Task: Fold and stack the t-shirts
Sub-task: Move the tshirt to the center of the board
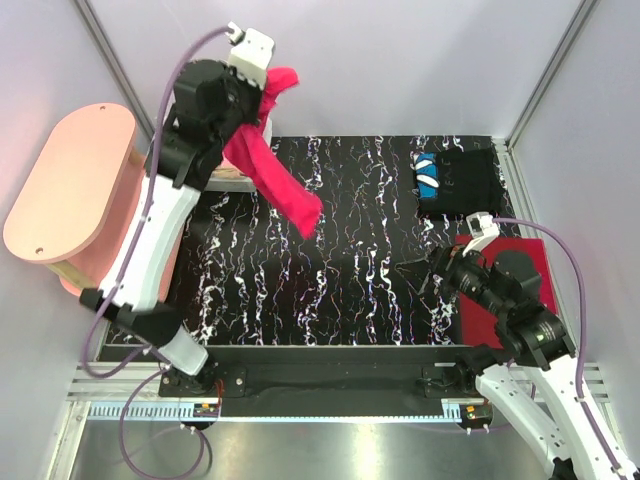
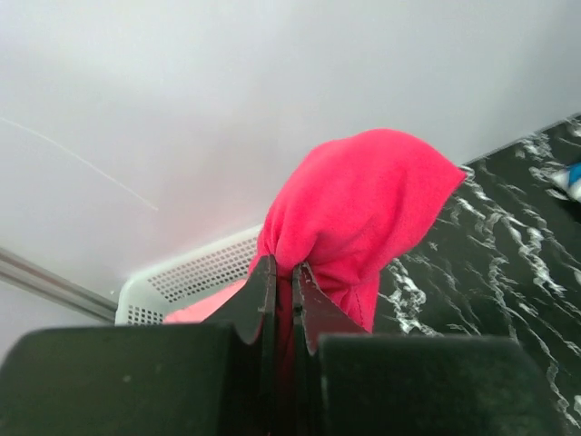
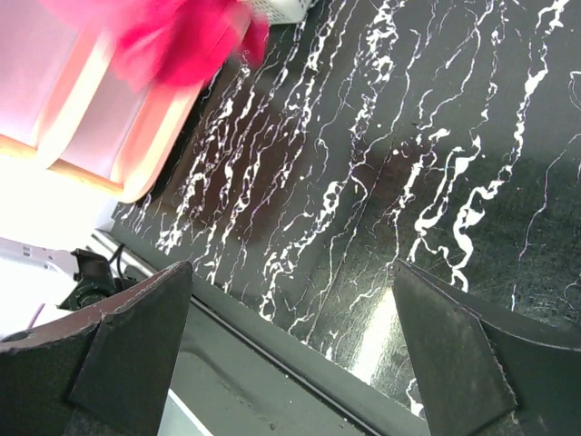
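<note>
left gripper (image 2: 281, 270) clamped on the crimson t-shirt (image 2: 363, 200), held aloft — not yet folded; right gripper (image 3: 292, 272) spread, empty; the black t-shirt (image 1: 465, 182) looks folded — early going, i judge.

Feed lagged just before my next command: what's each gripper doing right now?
Left gripper: jaws closed on the soft crimson-red cloth t-shirt.
Right gripper: jaws open, holding nothing.

The top camera looked down on the whole black marbled mat (image 1: 350, 270) from above its near edge. The left wrist camera hung high over the mat's far-left corner, facing the back wall (image 2: 227, 109). The right wrist camera, low at the mat's near-right side, looked across toward that corner, where all three views caught the crimson t-shirt (image 1: 270, 165).
</note>
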`<state>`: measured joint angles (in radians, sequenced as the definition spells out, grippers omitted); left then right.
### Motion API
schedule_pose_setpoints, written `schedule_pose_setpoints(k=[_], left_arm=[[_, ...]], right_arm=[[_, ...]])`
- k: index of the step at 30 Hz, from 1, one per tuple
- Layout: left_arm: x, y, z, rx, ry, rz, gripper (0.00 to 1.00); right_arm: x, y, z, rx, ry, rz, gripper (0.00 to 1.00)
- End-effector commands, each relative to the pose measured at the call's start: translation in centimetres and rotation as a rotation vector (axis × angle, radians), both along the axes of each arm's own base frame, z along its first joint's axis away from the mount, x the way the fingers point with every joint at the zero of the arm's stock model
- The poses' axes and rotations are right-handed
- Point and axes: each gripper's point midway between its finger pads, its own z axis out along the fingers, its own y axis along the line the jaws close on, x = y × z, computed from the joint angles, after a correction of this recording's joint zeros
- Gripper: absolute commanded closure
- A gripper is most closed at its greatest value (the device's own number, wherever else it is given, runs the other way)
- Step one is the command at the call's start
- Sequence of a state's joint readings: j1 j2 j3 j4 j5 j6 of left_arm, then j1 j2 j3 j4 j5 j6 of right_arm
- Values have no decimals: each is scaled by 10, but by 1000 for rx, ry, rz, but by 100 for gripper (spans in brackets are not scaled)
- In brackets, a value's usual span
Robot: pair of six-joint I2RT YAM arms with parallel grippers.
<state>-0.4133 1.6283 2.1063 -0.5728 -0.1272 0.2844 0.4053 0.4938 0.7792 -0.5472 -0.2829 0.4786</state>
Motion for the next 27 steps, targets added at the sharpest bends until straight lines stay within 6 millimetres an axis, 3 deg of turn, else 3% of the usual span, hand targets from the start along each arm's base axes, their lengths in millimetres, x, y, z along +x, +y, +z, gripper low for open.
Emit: schedule_pose_setpoints(k=[1,2,4,5,6,8,11,14,15,16,18,19,22,25,26,27], left_arm=[[-73,-35,8,60,12,-147,100],[-90,-53,-12,85,67,-211,100],[-120,-66,-22,64,100,-311,100],[-133,-79,-55,102,187,-381,100],[-146,-90,-68,102,226,-469,100],[-162,-99,-106,111,336,-539,100],[-183,-122,-138,146,426,-653,100],[-195,-146,-134,161,416,-723,100],[-193,-157,-140,172,431,-736,100],[-200,-171,-127,165,406,-772,100],[-202,-193,-136,181,426,-803,100],[-213,-207,-132,185,417,-843,100],[-229,-239,-159,218,483,-911,100],[-237,-257,-198,234,599,-945,48],[-235,-259,-208,238,627,-932,2],[-229,-256,-228,256,671,-883,1]], right_arm=[[-3,0,7,5,-42,10,0],[-2,0,9,5,-47,9,1],[-3,-2,12,7,-55,3,0],[-3,-1,14,10,-60,6,0],[-3,-2,15,10,-64,6,0],[-4,-1,15,13,-64,8,0],[-5,-2,19,22,-68,5,0],[-5,-3,25,36,-73,-7,0],[-5,-3,26,39,-73,-12,0],[-5,-4,28,42,-78,-17,0],[-4,-4,30,44,-78,-22,0],[-4,-5,31,46,-80,-25,0],[-5,-6,37,52,-84,-28,0],[-7,-7,41,47,-88,-28,0],[-9,-7,40,37,-85,-23,0],[-9,-8,41,36,-86,-23,0]])
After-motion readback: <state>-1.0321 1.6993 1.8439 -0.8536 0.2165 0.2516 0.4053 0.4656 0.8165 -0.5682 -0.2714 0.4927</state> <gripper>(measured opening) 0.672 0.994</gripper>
